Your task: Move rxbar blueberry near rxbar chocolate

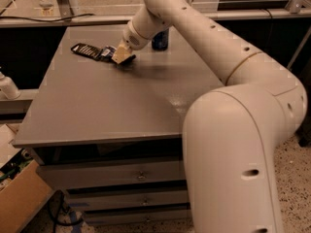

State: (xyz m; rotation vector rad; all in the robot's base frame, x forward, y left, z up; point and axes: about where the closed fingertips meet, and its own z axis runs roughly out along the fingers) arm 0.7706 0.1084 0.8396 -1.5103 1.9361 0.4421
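The rxbar chocolate (86,50), a flat black bar with pale stripes, lies at the far left of the grey table (112,106). The rxbar blueberry (108,51), in a dark blue wrapper, is right beside the black bar's right end, low over the table. My gripper (122,55), with tan fingers, is shut on the blue bar's right end and hides that part. I cannot tell whether the two bars touch.
A blue soda can (160,40) stands at the back of the table, partly behind my arm. A cardboard box (22,198) sits on the floor at the lower left. A white object (7,87) sticks out by the table's left edge.
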